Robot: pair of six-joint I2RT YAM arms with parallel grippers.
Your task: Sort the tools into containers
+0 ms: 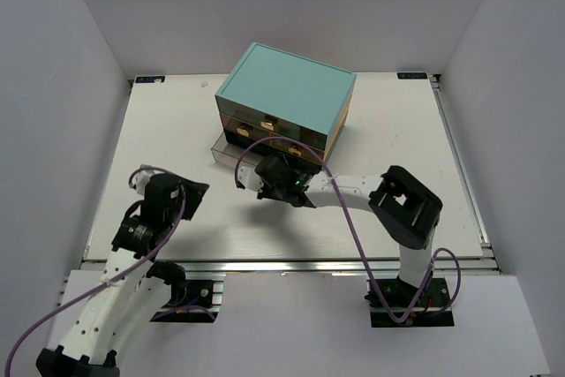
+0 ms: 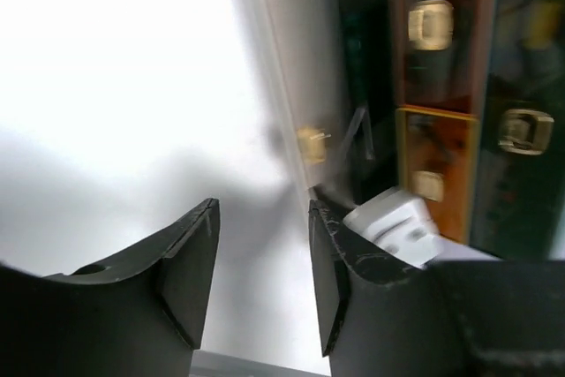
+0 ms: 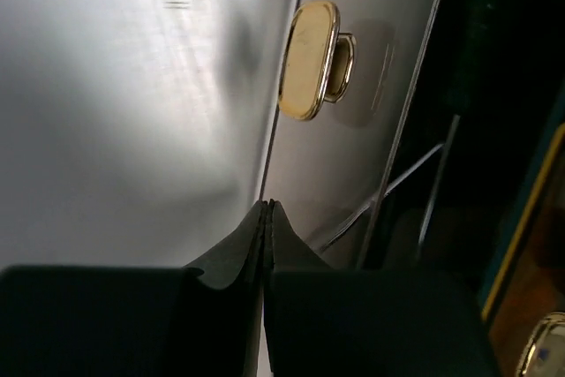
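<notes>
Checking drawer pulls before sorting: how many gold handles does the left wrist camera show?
4: handle on the pulled-out drawer, upper amber-front handle, lower amber-front handle, far-right handle. Others may be hidden.

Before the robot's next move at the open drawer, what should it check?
1. Clear-sided bottom drawer of the teal boxy chest pulled out: ok.
2. Right pincer shut, empty, near the drawer's gold handle: ok.
3. Left pincer open, empty, away from the chest: ok.
4. Thin metal shafts fully inside the drawer: cannot tell.
5. No tools on the white table: ok.
</notes>
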